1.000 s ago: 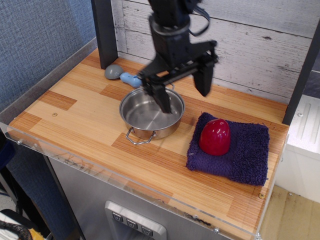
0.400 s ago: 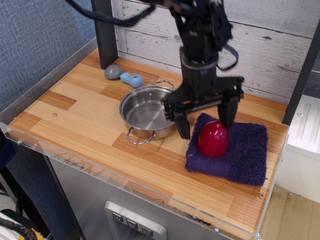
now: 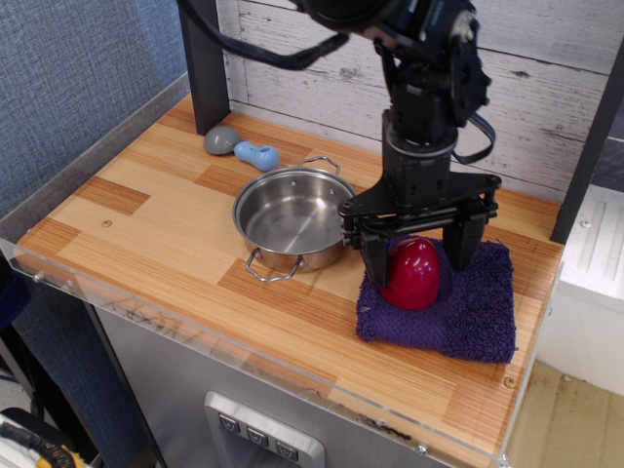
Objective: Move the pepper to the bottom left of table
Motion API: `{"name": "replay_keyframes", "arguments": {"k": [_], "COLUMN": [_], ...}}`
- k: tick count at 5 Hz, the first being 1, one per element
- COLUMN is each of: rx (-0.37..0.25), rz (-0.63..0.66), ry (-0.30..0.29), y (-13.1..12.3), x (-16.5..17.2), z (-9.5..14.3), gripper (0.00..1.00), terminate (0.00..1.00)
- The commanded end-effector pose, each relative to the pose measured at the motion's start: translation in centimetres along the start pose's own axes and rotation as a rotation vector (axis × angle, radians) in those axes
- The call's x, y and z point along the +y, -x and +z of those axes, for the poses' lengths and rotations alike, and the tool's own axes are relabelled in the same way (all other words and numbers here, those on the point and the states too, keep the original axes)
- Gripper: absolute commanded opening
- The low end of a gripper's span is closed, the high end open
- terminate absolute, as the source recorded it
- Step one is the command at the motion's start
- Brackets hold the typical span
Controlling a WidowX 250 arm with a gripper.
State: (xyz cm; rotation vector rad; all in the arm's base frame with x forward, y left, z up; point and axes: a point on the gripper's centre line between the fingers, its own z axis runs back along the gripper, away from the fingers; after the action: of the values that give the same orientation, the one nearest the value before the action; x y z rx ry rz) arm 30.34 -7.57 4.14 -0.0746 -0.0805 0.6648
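Gripper [image 3: 417, 260] fingers, spread apart, are straddling the red pepper [image 3: 412, 276] sitting on a purple towel [image 3: 474, 307] at the table's [image 3: 156, 219] four o'clock, one finger partly hiding its left flank beside the steel pot [image 3: 292, 216].

Glossy smooth plastic pepper [image 3: 410, 274]; fuzzy cloth towel [image 3: 474, 310]; shiny steel pot [image 3: 291, 218]; striped wood table [image 3: 146, 224]; matt black gripper [image 3: 417, 256].
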Motion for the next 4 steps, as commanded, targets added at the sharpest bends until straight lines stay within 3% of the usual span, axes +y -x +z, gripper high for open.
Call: {"name": "replay_keyframes", "arguments": {"k": [1,2,4], "rx": [-0.013,-0.035,-0.048], "rz": [-0.019,-0.019,-0.042], "ry": [0.005,0.001,0.016], "y": [0.2,0.1,-0.2], "x": [0.1,0.2,0.5], "z": [0.0,0.2,1.6], "gripper": [1.00,0.00,0.00], "terminate": [0.00,0.00,0.00]}}
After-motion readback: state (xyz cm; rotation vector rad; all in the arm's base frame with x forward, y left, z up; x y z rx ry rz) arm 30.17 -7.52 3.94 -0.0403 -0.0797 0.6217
